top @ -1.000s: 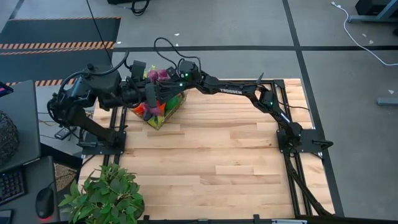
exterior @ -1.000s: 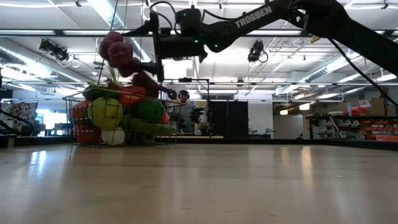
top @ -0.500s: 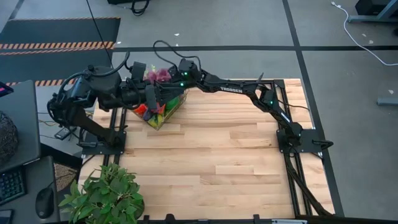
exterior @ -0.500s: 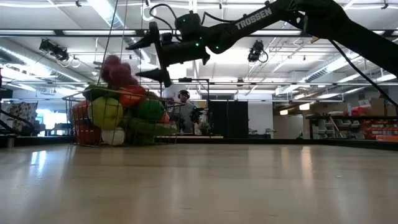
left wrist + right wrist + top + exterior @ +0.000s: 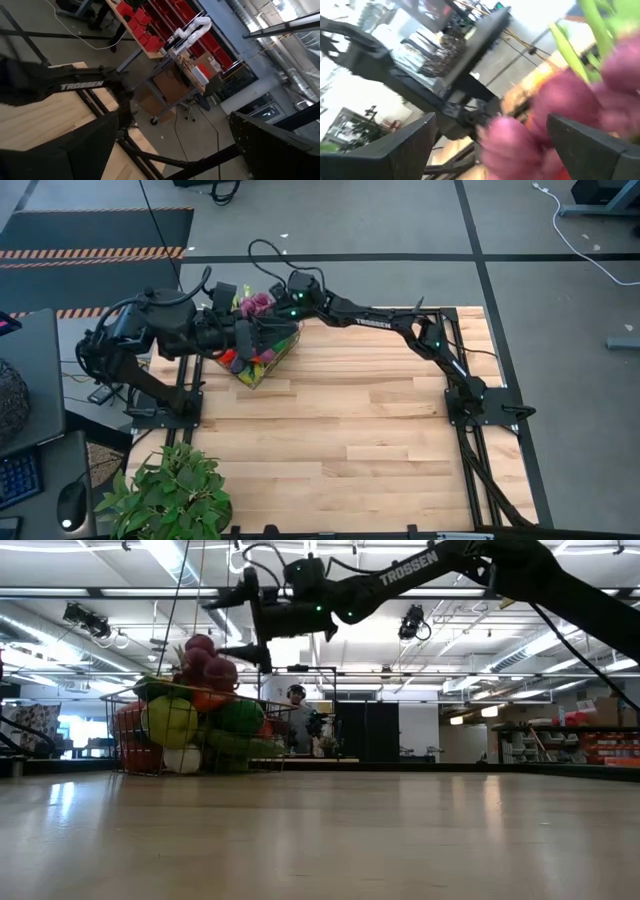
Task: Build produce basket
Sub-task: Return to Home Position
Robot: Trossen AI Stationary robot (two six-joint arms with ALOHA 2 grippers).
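Observation:
The wire basket stands at the table's far left, heaped with produce: green, red, orange and yellow pieces. Purple grapes lie on top of the heap, also seen in the high view and close up in the right wrist view. My right gripper hangs open just above and beside the grapes, touching nothing. My left gripper is raised over the basket, open with nothing between its fingers, pointing about level toward the table's right.
A leafy green plant stands at the table's near left corner. Bare wood stretches across the middle and right. My right arm reaches across the far side. A person stands in the room behind.
The purple grapes, which were higher up at my right gripper's open fingers, have dropped and now rest on top of the heap in the basket. My right gripper has stayed open above the basket and rolled a little about its own line.

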